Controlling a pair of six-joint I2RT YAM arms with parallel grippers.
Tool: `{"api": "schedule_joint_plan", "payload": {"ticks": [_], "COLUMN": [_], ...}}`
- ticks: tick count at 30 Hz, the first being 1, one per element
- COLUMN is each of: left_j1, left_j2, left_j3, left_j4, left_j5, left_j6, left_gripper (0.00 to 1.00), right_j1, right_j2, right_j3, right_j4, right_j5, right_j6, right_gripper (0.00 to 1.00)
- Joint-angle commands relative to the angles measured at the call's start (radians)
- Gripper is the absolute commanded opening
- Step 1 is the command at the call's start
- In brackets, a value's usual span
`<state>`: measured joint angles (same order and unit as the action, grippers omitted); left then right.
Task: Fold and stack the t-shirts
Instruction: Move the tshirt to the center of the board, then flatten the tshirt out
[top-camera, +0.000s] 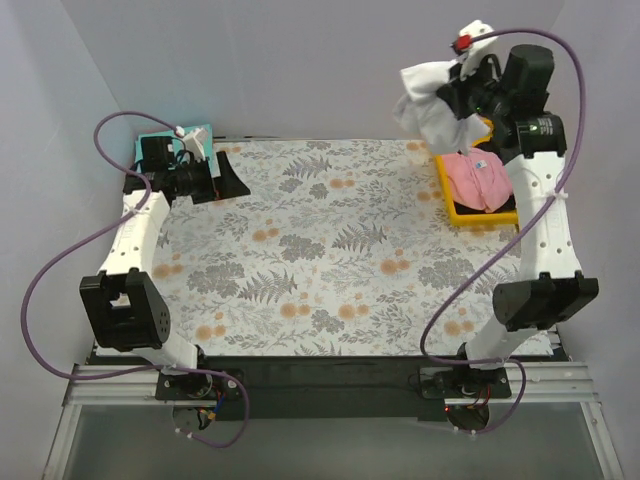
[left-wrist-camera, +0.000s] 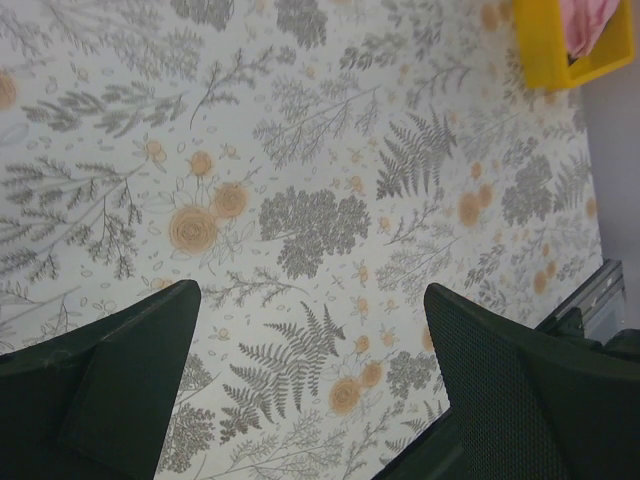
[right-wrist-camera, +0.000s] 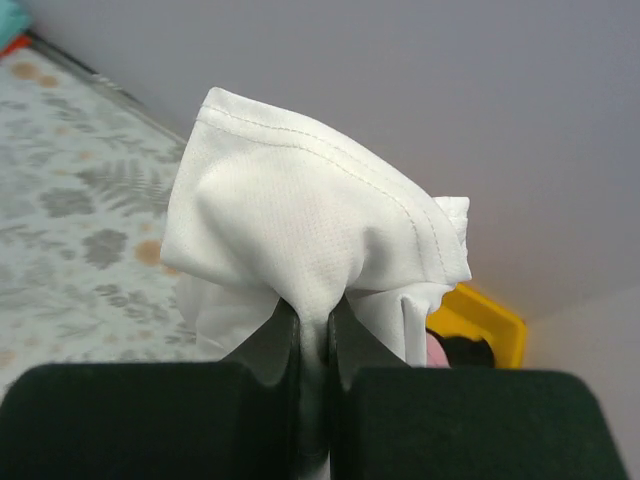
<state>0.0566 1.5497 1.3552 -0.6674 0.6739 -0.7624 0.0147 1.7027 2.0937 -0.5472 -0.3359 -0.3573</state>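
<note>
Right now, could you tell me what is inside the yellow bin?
A pink t-shirt fills the yellow bin; anything beneath it is covered.

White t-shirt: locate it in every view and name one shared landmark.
Top external: white t-shirt upper right, held aloft near the yellow bin.
Left wrist: not in it.
Right wrist: centre, pinched in the right claw.
Shared landmark: the yellow bin, in all three.

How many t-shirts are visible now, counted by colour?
White t-shirt, pinched in the right gripper: 1
Pink t-shirt, in the yellow bin: 1
Teal t-shirt, at the far left corner: 1
Total: 3
</note>
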Motion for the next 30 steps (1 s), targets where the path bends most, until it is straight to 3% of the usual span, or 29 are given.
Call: {"api": "schedule_joint_plan", "payload": {"ticks": [1,5,6,9,11,13,16,23,30], "left_j1": [0.075,0.114,0.114,0.114,0.112,0.109,0.069,0.019,-0.09], "left_j2": [-0.023,0.001,0.001,-0.013,-0.026,-0.033,-0.016,0.061,0.138], "left_j3": [0.113,0.163,0.16,0.139,0.118,0.073,0.024,-0.05,-0.133], "left_j4": [0.014,-0.018,-0.024,-0.055,-0.066,-0.072,-0.113,-0.276,-0.216], "left_j5": [0.14,0.199,0.2,0.199,0.196,0.188,0.13,-0.006,-0.095], "left_j6": [-0.046,-0.003,0.015,0.106,0.174,0.21,0.325,0.525,0.466], "left_gripper": [0.95,0.95,0.95,0.95,0.95,0.95,0.95,0.95,0.75], "right_j1": [0.154,0.189,0.185,0.082,-0.005,-0.054,-0.024,0.207,0.378], "right_j2": [-0.145,-0.201,-0.212,-0.256,-0.238,-0.197,-0.173,-0.175,-0.069], "right_j3": [-0.075,-0.275,-0.322,-0.552,-0.619,-0.665,-0.728,-0.868,-0.816], "right_j4": [0.018,0.01,0.006,-0.008,-0.043,-0.098,-0.178,-0.26,-0.206], "right_j5": [-0.109,-0.234,-0.236,-0.296,-0.345,-0.342,-0.321,-0.102,0.024], "right_j6": [-0.016,0.11,0.151,0.165,0.147,0.086,0.002,-0.13,-0.077], "right_gripper": [0.01,0.05,0.37,0.88,0.98,0.98,0.98,0.81,0.64]}}
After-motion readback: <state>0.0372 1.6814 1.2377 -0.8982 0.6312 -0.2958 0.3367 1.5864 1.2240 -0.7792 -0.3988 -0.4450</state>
